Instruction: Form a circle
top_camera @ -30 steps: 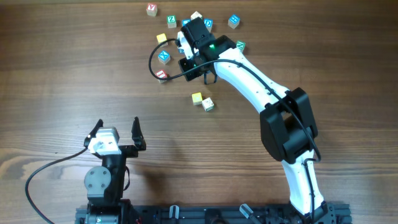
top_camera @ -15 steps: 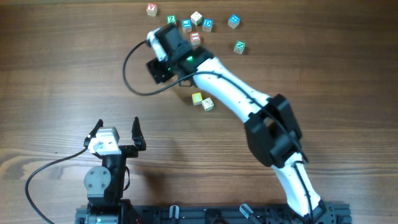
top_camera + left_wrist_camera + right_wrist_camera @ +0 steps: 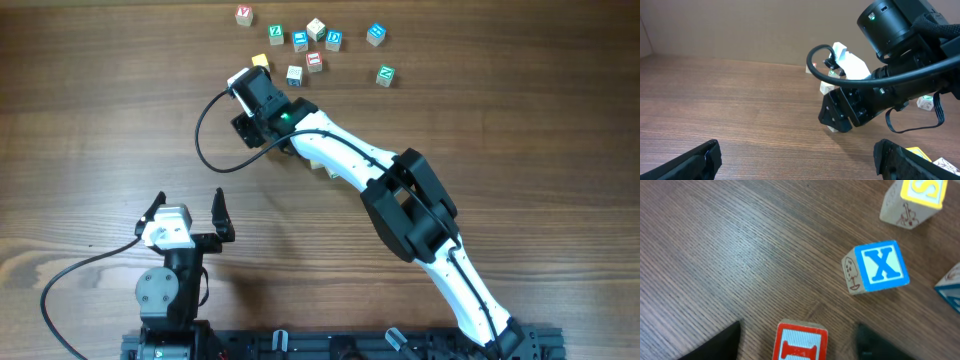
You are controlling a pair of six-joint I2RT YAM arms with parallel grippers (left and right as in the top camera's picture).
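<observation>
Wooden desk (image 3: pixel 90 110), far side: we see the right claw (image 3: pixel 797 326) low over the circle's cubes, its fingers spread wide and grasping nothing. The red I cube (image 3: pixel 800 344) sits between them, clear of both. The blue X cube (image 3: pixel 881 266) lies just beyond, and the yellow-topped cube (image 3: pixel 915 195) farther off. The left claw (image 3: pixel 187 212) rests released, well apart, near the front edge.

The counter (image 3: pixel 715 240) is dark brown with fine wood grain; between the right end effector's (image 3: pixel 797 326) black fingers (image 3: pixel 720 342) lies the red I cube (image 3: pixel 800 346), ahead of it the blue X cube (image 3: pixel 882 266) with pale sides, farther ahead the yellow cube (image 3: pixel 921 190).
</observation>
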